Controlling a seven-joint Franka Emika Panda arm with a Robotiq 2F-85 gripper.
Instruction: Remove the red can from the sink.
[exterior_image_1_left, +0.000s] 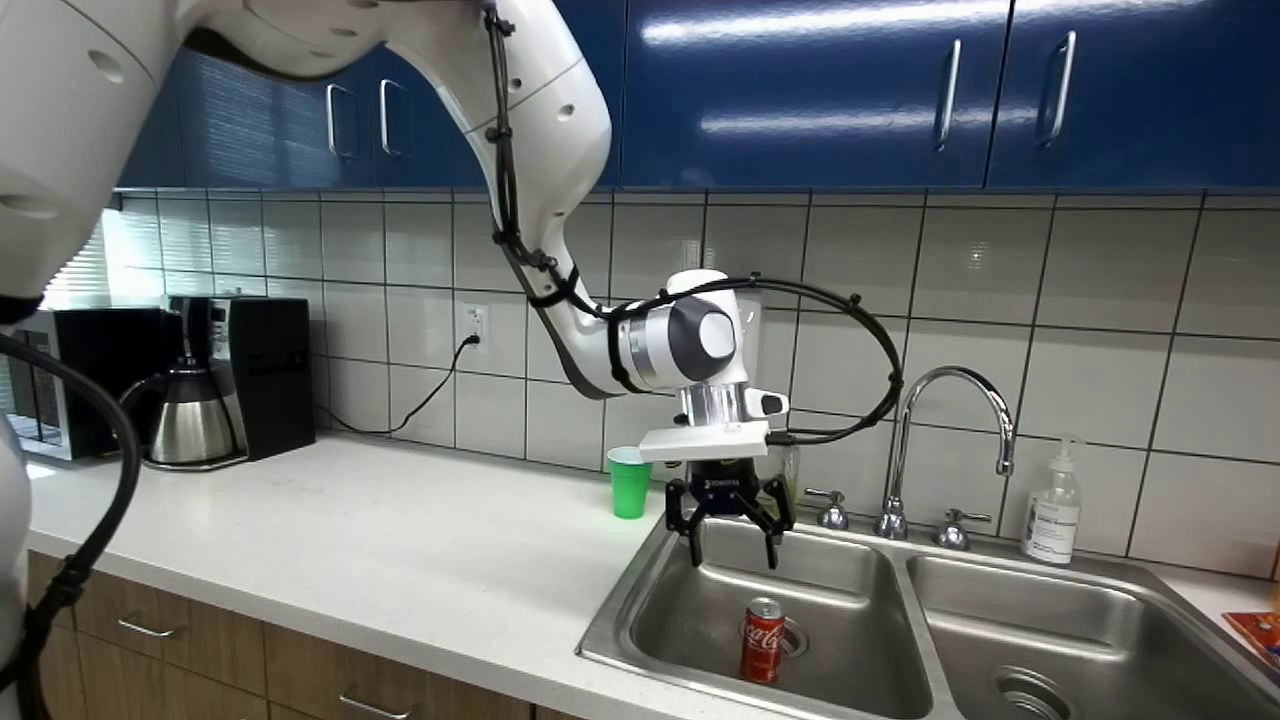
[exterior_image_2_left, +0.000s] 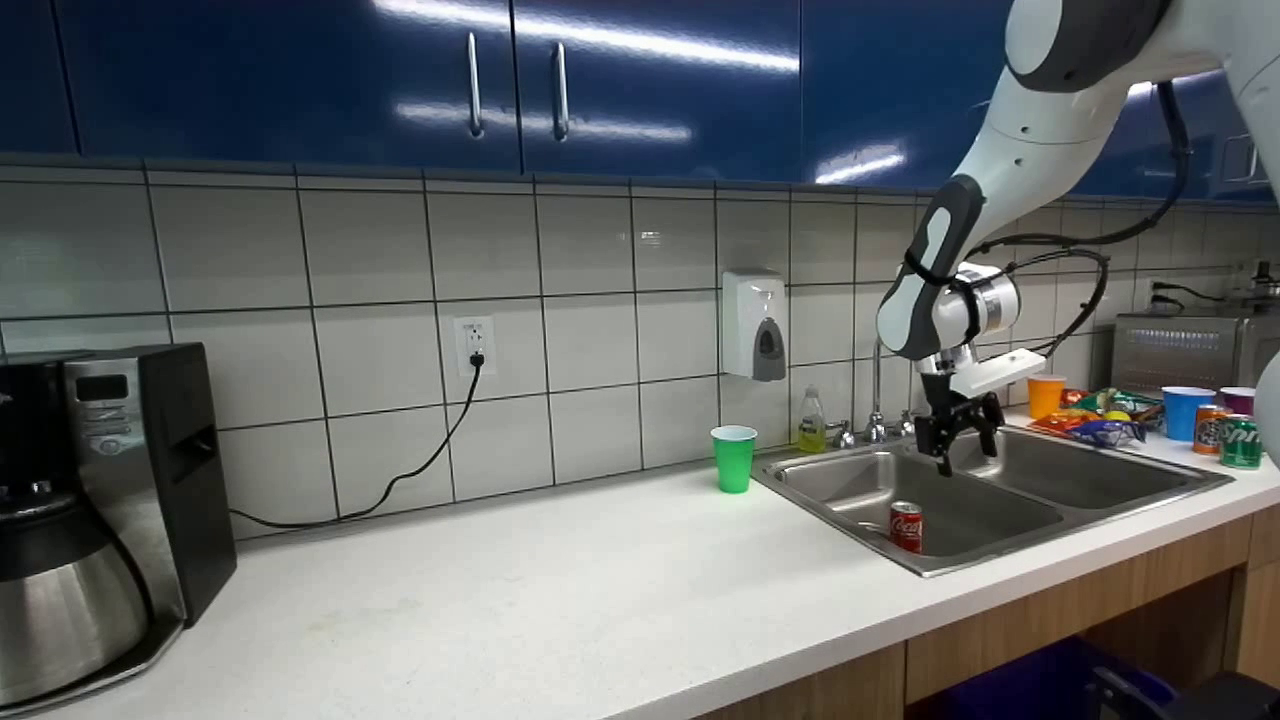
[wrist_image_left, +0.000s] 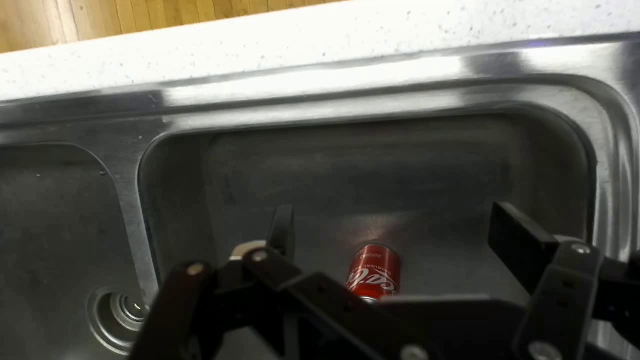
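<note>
The red can (exterior_image_1_left: 762, 645) stands upright on the floor of a basin of the stainless steel sink (exterior_image_1_left: 925, 640), near the drain. In an exterior view the can (exterior_image_2_left: 906, 527) shows inside the sink (exterior_image_2_left: 985, 515). My gripper (exterior_image_1_left: 735, 562) is open and empty above that basin, higher than the can and apart from it. It also shows open in an exterior view (exterior_image_2_left: 967, 462). In the wrist view the can (wrist_image_left: 375, 270) appears below and between the spread fingers (wrist_image_left: 392, 225). The can's silvery top is partly hidden there by the gripper's linkage.
A curved chrome faucet (exterior_image_1_left: 897, 470) with two handles rises behind the sink. A green cup (exterior_image_1_left: 628, 483) stands on the counter beside the sink, and a soap bottle (exterior_image_1_left: 1053, 515) behind it. Cups, snack packets and cans, including a green can (exterior_image_2_left: 1241, 441), stand beyond the sink.
</note>
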